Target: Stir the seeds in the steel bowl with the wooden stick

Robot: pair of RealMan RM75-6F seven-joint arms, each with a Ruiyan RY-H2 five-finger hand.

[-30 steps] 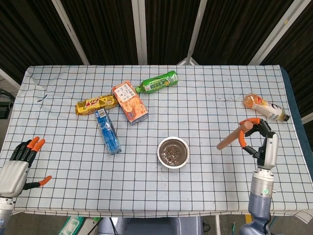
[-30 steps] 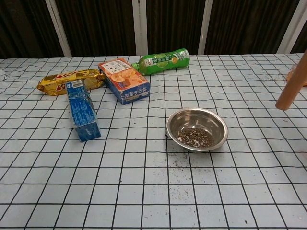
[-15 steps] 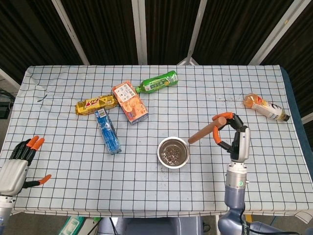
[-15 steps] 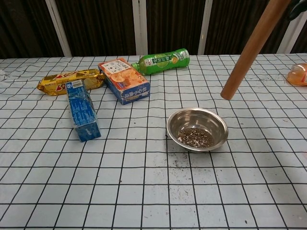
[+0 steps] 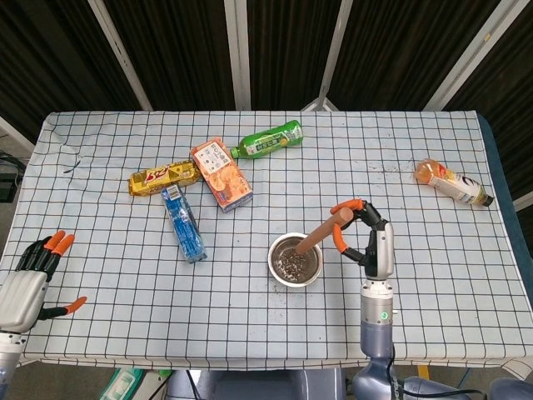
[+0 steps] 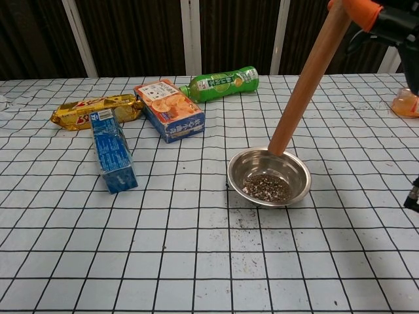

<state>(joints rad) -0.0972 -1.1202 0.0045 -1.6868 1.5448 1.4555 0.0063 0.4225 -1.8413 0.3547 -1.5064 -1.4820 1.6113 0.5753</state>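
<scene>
On a table (image 5: 350, 150) draped in a white cloth with a dark grid, the right robot hand (image 5: 364, 236) grips the upper end of a wooden stick (image 5: 317, 232), its orange-tipped fingers (image 6: 362, 9) curled round it. The stick slants down and to the left, its lower end over the far inner rim of the steel bowl (image 5: 295, 259) that sits near the middle of the table; whether the tip touches the metal cannot be told. The seeds (image 6: 266, 187) lie in a dark patch on the bowl's bottom, nearer than the tip, and a few specks are scattered on the cloth just in front of the bowl. The left robot hand (image 5: 29, 279) rests at the near left corner, fingers spread and holding nothing. Further back on the left lie a yellow snack packet (image 5: 162, 177), a blue box (image 5: 183, 223), an orange biscuit box (image 5: 221, 173) and a green bottle (image 5: 270, 139) on its side. An orange-tinted bottle (image 5: 452, 182) lies near the right edge.
</scene>
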